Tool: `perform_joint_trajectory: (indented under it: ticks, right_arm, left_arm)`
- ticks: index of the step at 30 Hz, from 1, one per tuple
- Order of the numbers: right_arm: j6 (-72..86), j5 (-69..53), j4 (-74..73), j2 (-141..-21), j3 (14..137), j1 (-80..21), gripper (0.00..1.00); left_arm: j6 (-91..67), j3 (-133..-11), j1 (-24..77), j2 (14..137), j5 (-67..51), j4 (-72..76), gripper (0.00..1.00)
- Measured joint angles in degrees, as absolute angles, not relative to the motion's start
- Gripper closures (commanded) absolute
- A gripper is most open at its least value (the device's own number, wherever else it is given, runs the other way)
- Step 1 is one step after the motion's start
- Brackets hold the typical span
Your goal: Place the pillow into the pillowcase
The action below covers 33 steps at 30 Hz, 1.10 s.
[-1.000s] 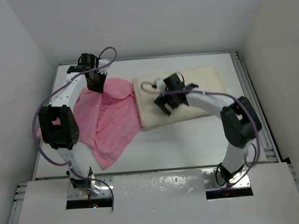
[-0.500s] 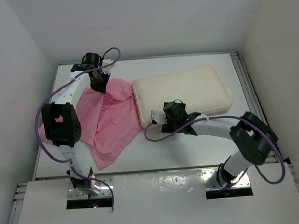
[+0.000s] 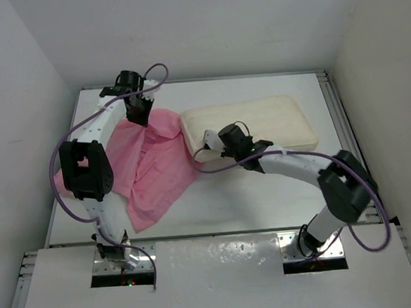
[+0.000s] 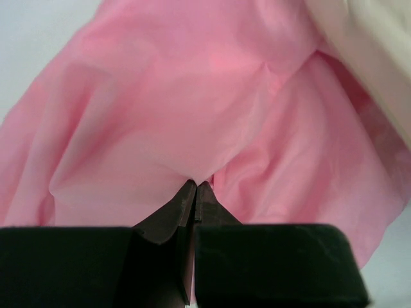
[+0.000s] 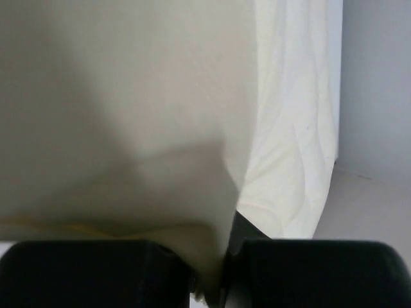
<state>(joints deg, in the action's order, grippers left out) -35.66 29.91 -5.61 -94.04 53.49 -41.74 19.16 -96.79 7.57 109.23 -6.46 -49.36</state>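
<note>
the right claw (image 5: 215,256) is clamped on the near long edge of the pillow (image 3: 260,122). the pillow lies on the worktop (image 3: 265,199), its left end meeting the crumpled pillowcase (image 3: 154,172). farther back, the left claw (image 4: 194,192) is pinched together on the pillowcase's far edge. this looks like the grasp-and-open step. next, the mouth needs lifting wide and the pillow drawing leftward into it. the worktop is plain white, boxed in by pale walls.
</note>
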Motion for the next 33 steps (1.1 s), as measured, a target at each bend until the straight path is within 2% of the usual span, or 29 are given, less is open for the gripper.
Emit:
perform_joint_trajectory:
  ticks: [5,7,8,9,10,13,17,21,25,28,33]
  right_arm:
    - [-30.2,16.12,-21.43,-78.54,58.24,-41.78,1.0]
    - [-28.08,11.05,-26.92,-74.39,62.52,-43.16,0.87]
    - [-27.11,8.78,-28.97,-73.28,64.58,-44.14,0.67]
    - [-25.74,6.61,-30.55,-72.53,66.5,-45.41,0.3]
    - [-24.27,4.1,-31.24,-72.07,68.01,-46.74,0.01]
    - [-22.65,-2.61,-31.64,-72.82,70.15,-50.33,0.01]
    - [-21.74,-5.67,-33.32,-79.11,72.36,-51.35,0.01]
    - [-21.1,-8.69,-32.86,-85.54,75.24,-48.82,0.01]
    - [-17.26,-12.71,-24.29,-87.92,75.96,-43.53,0.01]
    - [-11.6,-16.32,-17.96,-94.32,82.54,-38.83,0.01]
    - [-0.6,-23.18,-10.59,-112.86,98.45,-33.45,0.01]
  left_arm:
    - [19.11,-100.75,7.57,111.83,-6.59,-49.04,1.0]
    - [19.05,-101.41,7.57,112.4,-6.63,-49.1,1.0]
    - [18.98,-101.62,7.57,112.55,-6.63,-49.19,1.0]
    - [18.96,-101.82,7.57,112.66,-6.63,-49.21,1.0]
    - [18.96,-102.02,7.57,112.73,-6.63,-49.28,1.0]
    - [19.0,-102.39,7.51,112.73,-6.5,-49.32,1.0]
    - [19.29,-101.73,7.75,112.33,-6.85,-50.02,1.0]
    - [19.84,-98.13,7.79,109.45,-6.68,-50.74,1.0]
    - [20.49,-97.43,7.79,107.63,-6.37,-51.92,1.0]
    - [20.73,-97.43,7.79,106.87,-6.52,-52.56,1.0]
    - [20.93,-97.43,7.79,105.56,-7.86,-53.84,1.0]
